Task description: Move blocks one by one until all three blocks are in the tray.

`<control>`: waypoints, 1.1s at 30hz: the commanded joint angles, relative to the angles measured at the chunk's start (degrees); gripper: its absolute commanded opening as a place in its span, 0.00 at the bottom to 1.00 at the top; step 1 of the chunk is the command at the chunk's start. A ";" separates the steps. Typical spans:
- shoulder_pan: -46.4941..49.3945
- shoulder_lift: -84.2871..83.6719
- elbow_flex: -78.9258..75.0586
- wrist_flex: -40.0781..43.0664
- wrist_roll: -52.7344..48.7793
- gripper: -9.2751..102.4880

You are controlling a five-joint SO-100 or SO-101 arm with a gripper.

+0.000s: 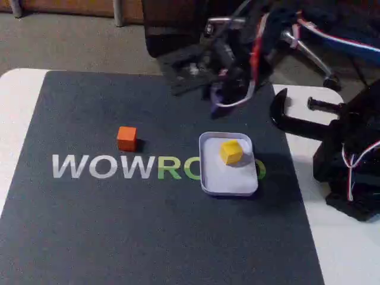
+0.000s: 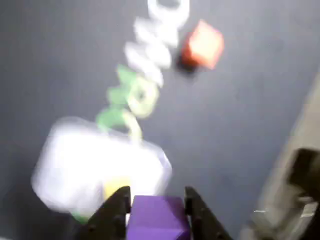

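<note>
The pale tray [image 1: 228,178] lies on the dark mat right of centre in the fixed view, with the yellow block [image 1: 231,152] inside it near its far side. The orange block [image 1: 127,138] sits on the mat to the tray's left. My gripper [image 1: 218,100] hangs above the mat just behind the tray, shut on the purple block [image 2: 157,217]. In the blurred wrist view the purple block fills the gap between the two black fingers [image 2: 114,212], with the tray [image 2: 80,165] and a bit of the yellow block [image 2: 114,187] below, and the orange block [image 2: 202,44] farther off.
The mat [image 1: 148,225] carries a WOWROBO logo and lies on a white table [image 1: 18,107]. A black clamp [image 1: 297,119] and the arm's base with wires [image 1: 356,166] stand at the right edge. An office chair base [image 1: 314,53] is behind the table.
</note>
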 commanded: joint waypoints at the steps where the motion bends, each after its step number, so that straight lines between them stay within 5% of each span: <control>1: 1.05 5.98 3.87 -0.62 -3.08 0.01; 12: 0.35 4.04 11.78 -11.60 -3.52 0.02; 23: 2.20 3.43 12.22 -11.95 -5.19 0.05; 33: 2.46 3.60 12.22 -11.95 -5.01 0.18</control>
